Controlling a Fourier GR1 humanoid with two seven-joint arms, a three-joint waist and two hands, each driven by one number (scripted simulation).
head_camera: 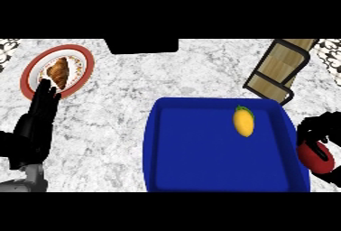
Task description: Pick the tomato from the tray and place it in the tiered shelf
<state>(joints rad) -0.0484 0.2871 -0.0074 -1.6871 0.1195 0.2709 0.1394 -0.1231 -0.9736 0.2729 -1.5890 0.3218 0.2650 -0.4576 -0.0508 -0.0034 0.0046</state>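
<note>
We are curling our right robot hand (324, 128) round the tomato (313, 157), just outside the tray (152, 135) at its right edge; the tray is carrying a yellow fruit (244, 122). Our left robot hand (39, 115) is resting open beside a plate (31, 72) holding pastry (58, 72).

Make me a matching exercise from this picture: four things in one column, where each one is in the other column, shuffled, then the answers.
Things:
1. tomato
2. yellow fruit
3. pastry
4. tiered shelf

Places:
A. on the red-rimmed plate
B. standing at the far right of the counter
C. in the curled right hand
D. lying on the blue tray

Pairs: 1-C, 2-D, 3-A, 4-B
</note>
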